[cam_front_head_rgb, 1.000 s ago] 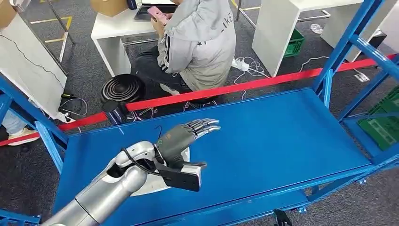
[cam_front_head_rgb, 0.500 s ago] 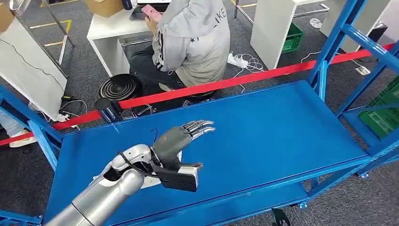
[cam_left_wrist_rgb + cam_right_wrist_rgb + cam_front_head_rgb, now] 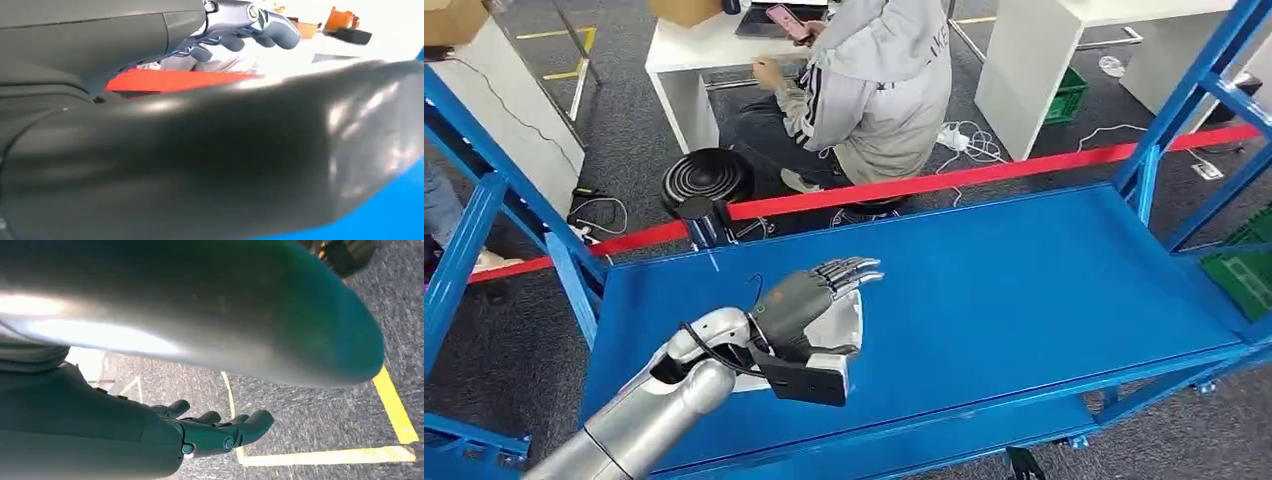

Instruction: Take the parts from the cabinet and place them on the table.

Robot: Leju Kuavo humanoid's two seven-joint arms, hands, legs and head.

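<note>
My left hand (image 3: 809,300) hangs over the blue shelf (image 3: 1024,290) of the cabinet, palm turned sideways, so it can close round the white part (image 3: 849,322) lying flat on the shelf just beneath and beside it. The fingers (image 3: 854,270) are stretched out straight and lie close together, the thumb held apart, and they hold nothing; whether the palm touches the part I cannot tell. My right hand (image 3: 210,435) hangs over the grey floor, fingers loosely extended and holding nothing
</note>
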